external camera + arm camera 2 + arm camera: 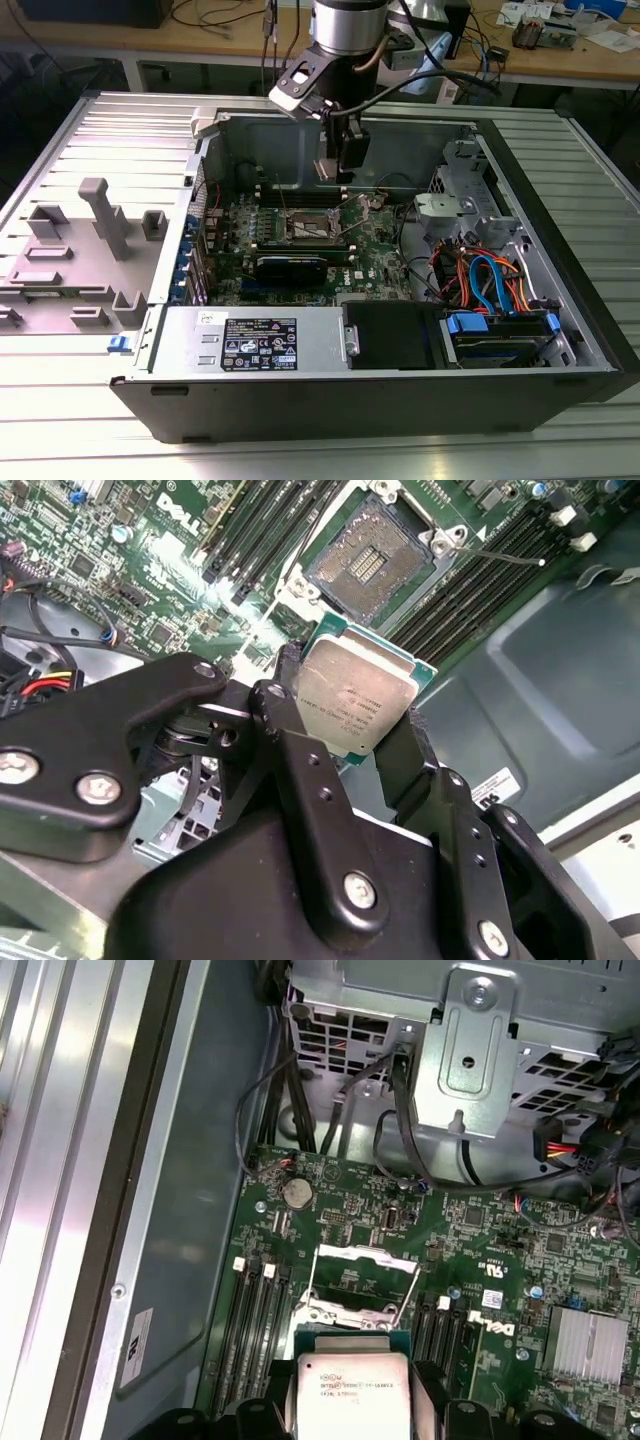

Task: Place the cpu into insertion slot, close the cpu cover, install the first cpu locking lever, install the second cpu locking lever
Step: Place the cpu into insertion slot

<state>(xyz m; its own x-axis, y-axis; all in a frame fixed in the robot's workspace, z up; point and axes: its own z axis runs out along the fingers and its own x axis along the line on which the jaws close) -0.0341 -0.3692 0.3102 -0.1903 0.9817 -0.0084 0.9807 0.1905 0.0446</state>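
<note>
I have the black gripper (352, 705) clamped on the square silver-topped cpu (350, 680), held above the green motherboard (500, 1260), short of the dark-centred, silver-rimmed insertion slot (365, 565) set in from its edges; tilt or offset at seating could, I judge, bend contacts.

- In the exterior view I saw the arm (347, 30) hanging straight down, with its wrist vertical.
- The gripper (338, 170) pointed downward at the arm's end.
- In both wrist views its two black fingers (300, 770) were clamped on opposite edges of the chip (352, 695).
- The chip sat between the fingertips, its metal face toward the cameras.
</note>
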